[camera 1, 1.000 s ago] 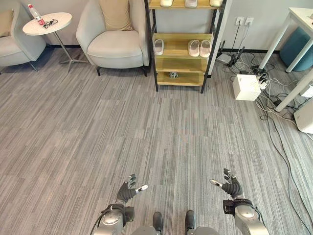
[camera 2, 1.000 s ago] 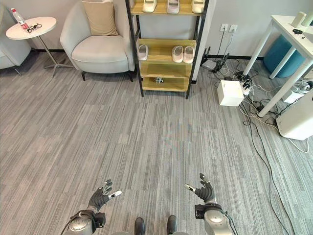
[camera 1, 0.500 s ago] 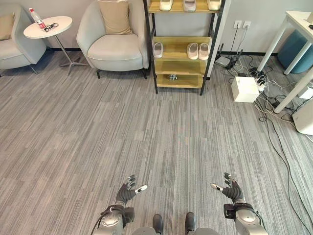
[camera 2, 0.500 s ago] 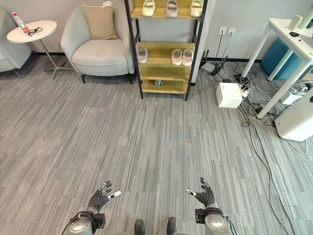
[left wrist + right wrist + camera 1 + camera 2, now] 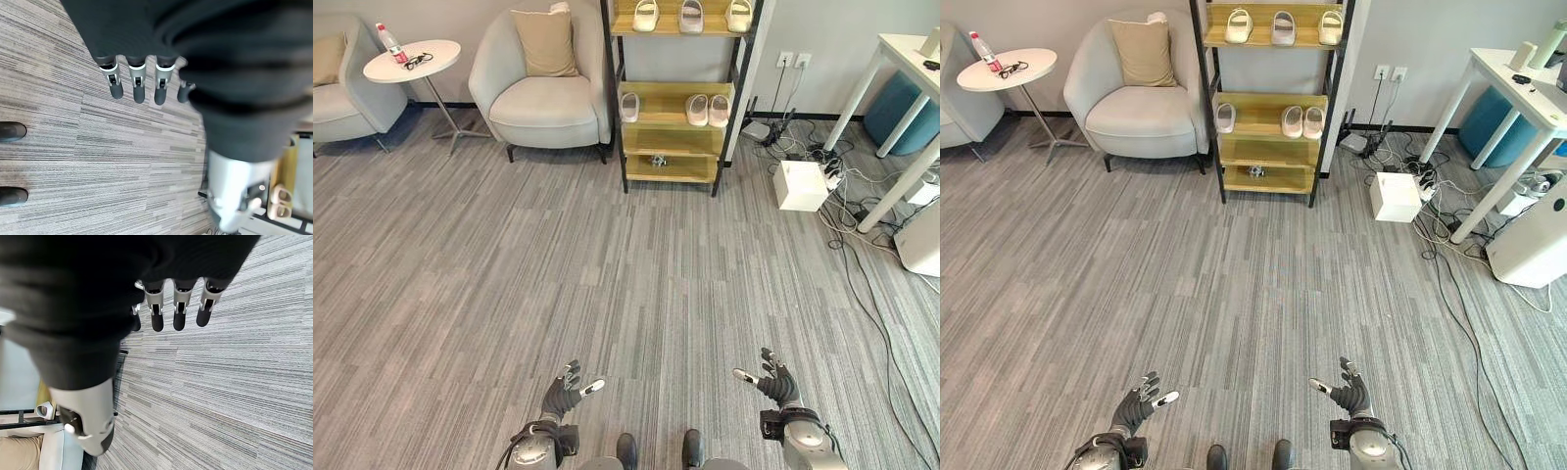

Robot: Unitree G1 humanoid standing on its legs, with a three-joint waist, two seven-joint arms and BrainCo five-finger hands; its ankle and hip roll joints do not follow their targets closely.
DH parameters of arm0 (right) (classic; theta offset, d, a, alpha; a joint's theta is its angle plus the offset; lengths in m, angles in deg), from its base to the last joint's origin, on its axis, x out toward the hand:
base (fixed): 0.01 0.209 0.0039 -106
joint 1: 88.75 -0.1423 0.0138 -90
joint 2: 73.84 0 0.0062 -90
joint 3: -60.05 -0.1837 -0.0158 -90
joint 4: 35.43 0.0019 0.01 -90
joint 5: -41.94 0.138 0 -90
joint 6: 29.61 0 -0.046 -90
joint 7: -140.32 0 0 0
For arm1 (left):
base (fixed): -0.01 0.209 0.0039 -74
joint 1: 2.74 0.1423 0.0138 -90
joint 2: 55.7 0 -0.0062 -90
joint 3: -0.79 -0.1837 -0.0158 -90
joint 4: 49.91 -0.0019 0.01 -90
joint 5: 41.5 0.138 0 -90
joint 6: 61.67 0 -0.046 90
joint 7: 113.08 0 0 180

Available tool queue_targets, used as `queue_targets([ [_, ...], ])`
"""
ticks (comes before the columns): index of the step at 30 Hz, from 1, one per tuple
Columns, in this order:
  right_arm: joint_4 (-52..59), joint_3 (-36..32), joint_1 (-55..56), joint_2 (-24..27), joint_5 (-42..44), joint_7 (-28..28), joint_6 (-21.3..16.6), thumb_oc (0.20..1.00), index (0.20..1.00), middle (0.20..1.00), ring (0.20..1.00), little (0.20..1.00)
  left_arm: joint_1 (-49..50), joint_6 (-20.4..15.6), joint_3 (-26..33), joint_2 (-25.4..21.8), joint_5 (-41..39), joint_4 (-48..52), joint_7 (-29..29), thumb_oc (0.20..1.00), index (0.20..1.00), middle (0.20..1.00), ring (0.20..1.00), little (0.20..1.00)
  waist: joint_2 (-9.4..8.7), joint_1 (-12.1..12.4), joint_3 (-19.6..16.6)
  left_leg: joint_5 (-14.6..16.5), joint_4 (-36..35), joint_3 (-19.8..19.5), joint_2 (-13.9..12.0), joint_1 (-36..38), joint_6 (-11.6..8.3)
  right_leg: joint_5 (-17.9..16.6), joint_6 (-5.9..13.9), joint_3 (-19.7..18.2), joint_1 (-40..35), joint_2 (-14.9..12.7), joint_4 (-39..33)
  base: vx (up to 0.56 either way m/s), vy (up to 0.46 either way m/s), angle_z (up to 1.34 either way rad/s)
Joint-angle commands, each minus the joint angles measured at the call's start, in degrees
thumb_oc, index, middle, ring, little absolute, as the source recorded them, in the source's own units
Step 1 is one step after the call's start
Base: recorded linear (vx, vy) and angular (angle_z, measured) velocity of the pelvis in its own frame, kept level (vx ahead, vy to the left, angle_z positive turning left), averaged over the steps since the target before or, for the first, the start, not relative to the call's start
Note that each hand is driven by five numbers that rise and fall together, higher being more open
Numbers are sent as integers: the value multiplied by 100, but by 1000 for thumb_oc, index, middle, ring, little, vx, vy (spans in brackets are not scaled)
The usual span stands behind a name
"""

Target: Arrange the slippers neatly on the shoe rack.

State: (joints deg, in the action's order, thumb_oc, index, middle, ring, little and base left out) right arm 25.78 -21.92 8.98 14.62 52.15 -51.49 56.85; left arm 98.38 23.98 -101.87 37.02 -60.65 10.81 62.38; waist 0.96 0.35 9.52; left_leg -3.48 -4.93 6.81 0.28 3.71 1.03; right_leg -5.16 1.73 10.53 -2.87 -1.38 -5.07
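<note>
A wooden shoe rack (image 5: 672,125) with a black frame stands against the far wall. Its top shelf holds three pale slippers (image 5: 692,15). On the middle shelf, one slipper (image 5: 628,106) lies at the left and a pair (image 5: 708,109) at the right. A small dark object (image 5: 658,160) sits on the lowest shelf. My left hand (image 5: 563,391) and right hand (image 5: 773,381) hover well above the grey carpet, far from the rack. Both are open and empty, fingers (image 5: 138,84) straight in the left wrist view and fingers (image 5: 178,311) straight in the right wrist view.
A pale armchair (image 5: 543,98) with a tan cushion stands left of the rack. A round side table (image 5: 409,61) carries a bottle and glasses. Right of the rack are a white box (image 5: 801,184), loose cables (image 5: 864,250), a white table (image 5: 899,54) and a white unit (image 5: 920,240).
The camera has shifted, so the rack sits lower in the picture and its top shelf shows in full. My left hand and right hand have barely moved.
</note>
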Motion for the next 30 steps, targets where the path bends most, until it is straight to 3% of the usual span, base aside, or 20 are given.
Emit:
queue_targets([
  [1,154,-66,-151,21,130,-39,-218,1000,1000,1000,1000,1000,-205,-182,222,-48,-104,85,-67,1000,1000,1000,1000,1000,-110,18,-50,542,-7,-112,-363,157,-368,649,673,-86,-310,-616,7,0,0,0],
  [7,196,-60,-156,61,140,-30,-203,1000,1000,1000,1000,1000,-196,-178,291,-89,-136,132,-95,1000,1000,1000,1000,1000,-117,23,8,547,-7,-118,-358,144,-369,636,675,-94,-287,-617,7,5,-5,0],
  [17,440,-139,-381,141,433,-135,-270,1000,1000,1000,1000,1000,-409,-297,465,-125,-235,234,-334,1000,1000,1000,1000,1000,-61,84,412,423,-7,-223,-299,-212,-341,572,687,-121,60,-629,7,10,4,0],
  [22,796,-379,-363,91,919,-160,-383,1000,1000,1000,1000,1000,-284,-323,599,-181,-252,394,-368,1000,1000,1000,1000,1000,-193,125,405,553,31,-202,-221,-202,-267,582,734,-77,-42,-686,24,73,93,0],
  [24,937,-456,-351,14,1151,-149,-455,1000,1000,1000,1000,1000,-306,-324,635,-235,-255,462,-421,1000,1000,1000,1000,1000,-238,132,484,635,141,-214,-181,-256,-187,656,786,-128,256,-750,592,-14,130,-4],
  [25,1073,-490,-360,-39,1212,-137,-473,1000,1000,1000,1000,1000,-367,-329,668,-282,-208,498,-478,1000,1000,1000,1000,1000,-248,127,554,742,253,-176,-162,-323,-104,672,985,-160,748,-861,1425,-8,198,-20],
  [26,1165,-511,-355,-55,1168,-114,-470,1000,1000,1000,1000,1000,-441,-344,642,-295,-160,533,-500,1000,1000,1000,1000,1000,-188,57,632,802,262,-151,-164,-257,-25,437,1158,-201,1144,-959,2296,49,209,-24],
  [27,1215,-534,-330,-75,1133,-117,-471,1000,1000,1000,1000,1000,-484,-342,629,-302,-109,540,-517,1000,1000,1000,1000,1000,-133,12,668,829,230,-171,-208,-164,-10,348,1167,-223,1342,-967,2649,154,143,-14],
  [28,1251,-564,-302,-83,1102,-134,-476,1000,1000,1000,1000,1000,-527,-357,608,-291,-55,549,-522,1000,1000,1000,1000,1000,-114,-10,687,882,165,-156,-209,18,-20,329,1137,-165,1492,-1038,2795,218,59,3],
  [30,1251,-591,-307,-71,1087,-157,-460,1000,1000,1000,1000,1000,-603,-373,578,-281,-36,621,-502,1000,1000,1000,1000,1000,-113,-76,677,984,46,-137,-173,294,-77,370,1012,170,1482,-1134,2213,315,-38,12],
])
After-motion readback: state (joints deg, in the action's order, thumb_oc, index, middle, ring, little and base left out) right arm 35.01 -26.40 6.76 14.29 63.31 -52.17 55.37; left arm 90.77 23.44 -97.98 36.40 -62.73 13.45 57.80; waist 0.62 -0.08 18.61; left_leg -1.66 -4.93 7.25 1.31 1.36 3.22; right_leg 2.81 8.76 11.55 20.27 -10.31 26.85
